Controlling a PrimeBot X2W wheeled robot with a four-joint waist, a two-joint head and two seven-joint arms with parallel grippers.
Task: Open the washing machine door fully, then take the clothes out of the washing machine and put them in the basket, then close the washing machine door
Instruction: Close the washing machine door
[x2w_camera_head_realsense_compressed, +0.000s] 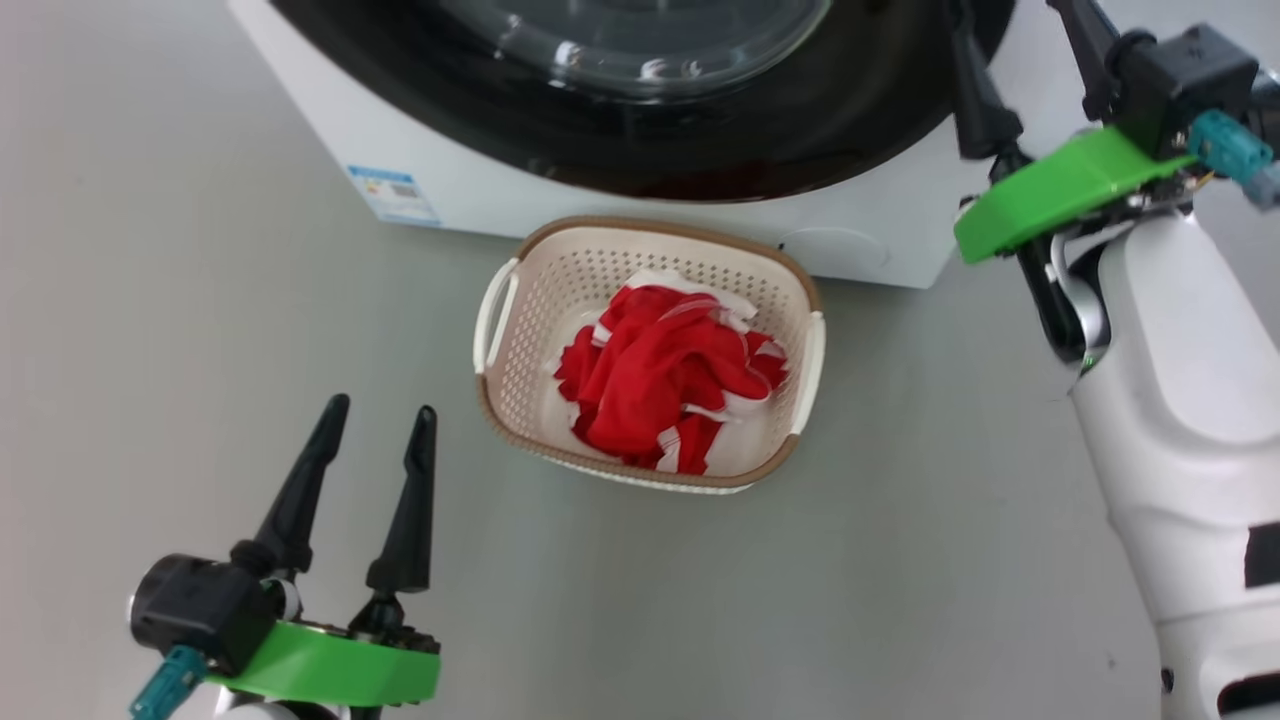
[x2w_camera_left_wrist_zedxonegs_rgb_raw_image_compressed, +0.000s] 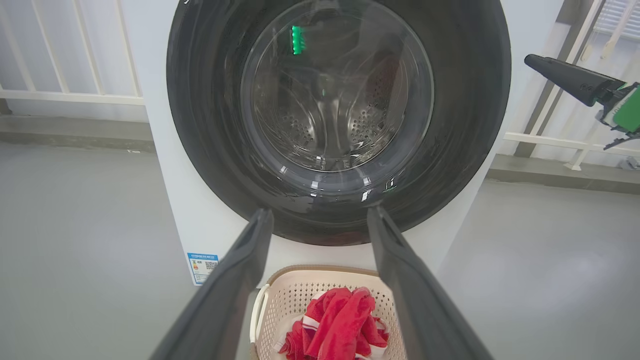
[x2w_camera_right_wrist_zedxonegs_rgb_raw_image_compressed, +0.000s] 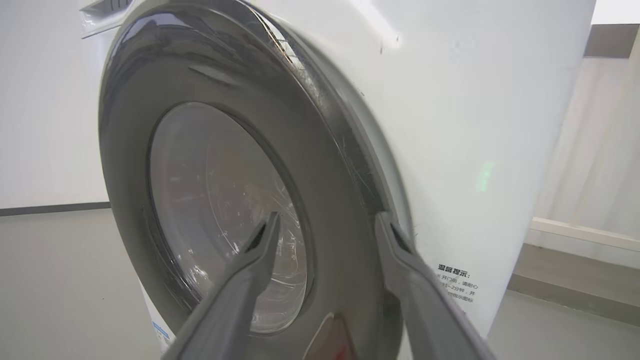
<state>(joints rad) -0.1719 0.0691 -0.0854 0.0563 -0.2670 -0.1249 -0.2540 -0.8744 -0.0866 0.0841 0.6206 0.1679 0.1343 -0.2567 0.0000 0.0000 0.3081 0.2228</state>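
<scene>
red clothes (x2w_camera_head_realsense_compressed: 670, 375) fill the basket (x2w_camera_head_realsense_compressed: 640, 232) below the washing machine door (x2w_camera_head_realsense_compressed: 720, 160).

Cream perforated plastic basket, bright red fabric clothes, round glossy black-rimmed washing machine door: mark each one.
basket (x2w_camera_head_realsense_compressed: 540, 320): head view, perforated left inner wall.
clothes (x2w_camera_head_realsense_compressed: 670, 375): head view, middle of the red heap.
washing machine door (x2w_camera_left_wrist_zedxonegs_rgb_raw_image_compressed: 336, 90): left wrist view, centre of the glass bowl.

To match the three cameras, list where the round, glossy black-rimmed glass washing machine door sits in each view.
Head view: the round black-rimmed glass washing machine door runs along the top edge, centre.
Left wrist view: upper centre, face-on.
Right wrist view: left and centre, seen obliquely from its side.
Shared landmark: small blue rectangular energy label, lower left of the door.
</scene>
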